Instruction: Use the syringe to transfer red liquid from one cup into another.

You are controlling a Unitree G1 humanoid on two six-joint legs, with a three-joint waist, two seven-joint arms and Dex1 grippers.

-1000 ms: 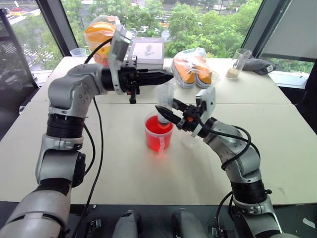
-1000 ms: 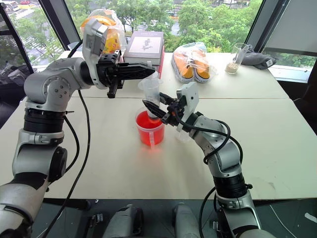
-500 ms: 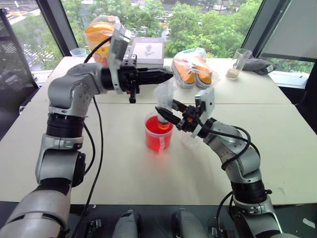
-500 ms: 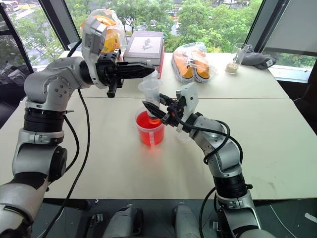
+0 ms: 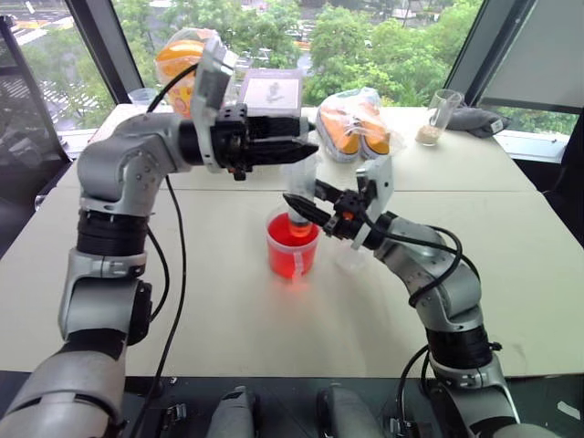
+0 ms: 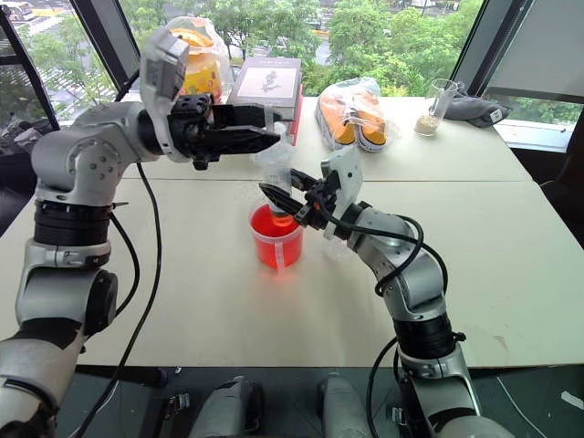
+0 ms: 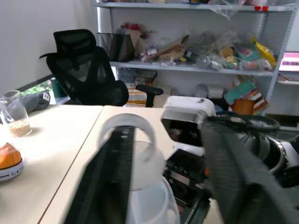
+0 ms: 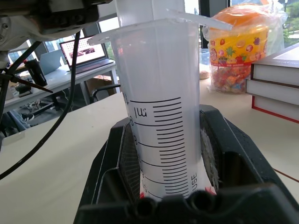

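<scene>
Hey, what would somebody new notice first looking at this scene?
The vivid red cup at mid-table, with the clear syringe standing upright in it, clamped by the right gripper. Just above, the left gripper brackets the white plunger. Behind sit bagged orange shoes.

An office or laboratory workroom is indicated. Pale worktables [image 5: 228,301] are set against large windows [image 5: 365,36], beyond which treetops and a street are seen from an upper floor. A black swivel office chair [image 7: 86,72] and an open metal shelving unit [image 7: 196,70] crowded with boxes, bags and assorted supplies are noted along a white wall. A lit laptop [image 8: 88,49] is observed on a further desk. Stacked books [image 8: 275,84] are recorded on the table.
</scene>
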